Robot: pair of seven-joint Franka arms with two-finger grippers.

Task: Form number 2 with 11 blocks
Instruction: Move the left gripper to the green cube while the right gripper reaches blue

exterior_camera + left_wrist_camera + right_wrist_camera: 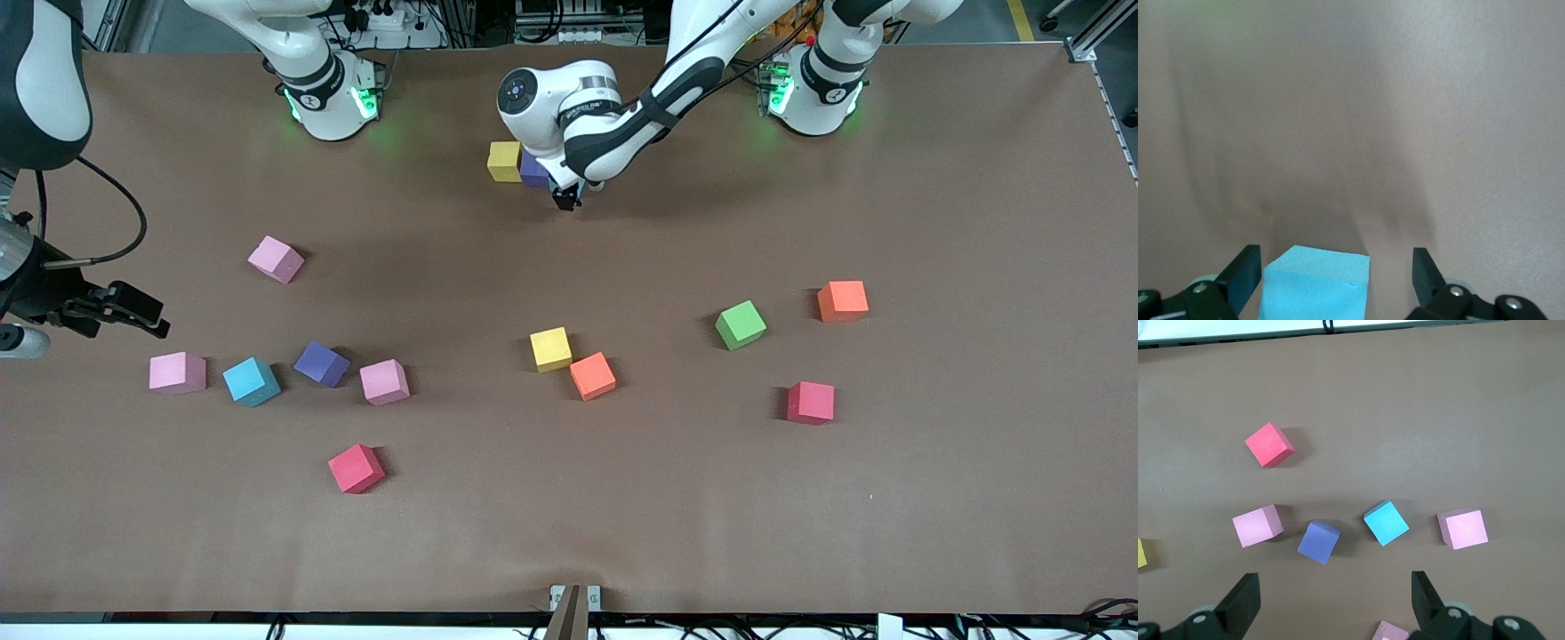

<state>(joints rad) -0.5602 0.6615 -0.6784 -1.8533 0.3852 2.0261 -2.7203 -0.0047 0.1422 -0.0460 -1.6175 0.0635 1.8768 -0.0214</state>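
A yellow block (pixel 504 161) and a purple block (pixel 533 169) touch side by side near the robots' bases. My left gripper (pixel 566 197) is low beside the purple block. In the left wrist view it (pixel 1335 267) is open around a light blue block (pixel 1317 283), with one finger close to the block and the other apart from it. The arm hides this block in the front view. My right gripper (pixel 142 313) is open and empty, high over the right arm's end of the table (pixel 1333 587).
Loose blocks lie nearer the front camera: pink (pixel 276 259), pink (pixel 177 372), light blue (pixel 252 381), purple (pixel 322 364), pink (pixel 384 381), red (pixel 356 468), yellow (pixel 551 348) touching orange (pixel 592 375), green (pixel 740 324), orange (pixel 843 300), red (pixel 811 403).
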